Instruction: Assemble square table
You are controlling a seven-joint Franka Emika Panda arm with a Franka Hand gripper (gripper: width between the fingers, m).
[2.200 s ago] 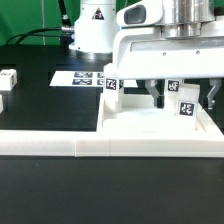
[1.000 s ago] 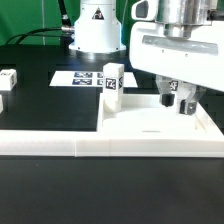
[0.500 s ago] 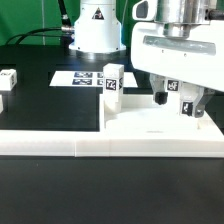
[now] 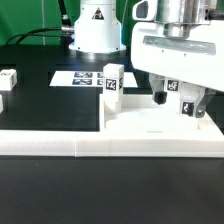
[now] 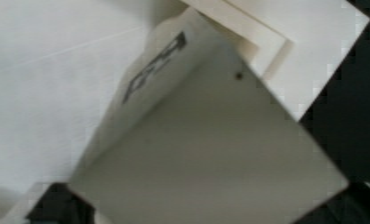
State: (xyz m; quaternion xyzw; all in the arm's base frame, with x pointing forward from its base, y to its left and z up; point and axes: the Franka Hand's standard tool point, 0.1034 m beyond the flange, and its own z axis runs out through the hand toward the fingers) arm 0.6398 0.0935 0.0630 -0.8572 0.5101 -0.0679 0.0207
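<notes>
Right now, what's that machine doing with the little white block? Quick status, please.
Tool open, straddling a leg standing on the tabletop. Another leg upright at its far corner. Nothing blocking.

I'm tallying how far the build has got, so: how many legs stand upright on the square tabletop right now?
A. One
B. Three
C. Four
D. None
B. Three legs stand on the tabletop: one leg at its corner toward the exterior view's left, and two more at the exterior view's right, under the hand.
</notes>
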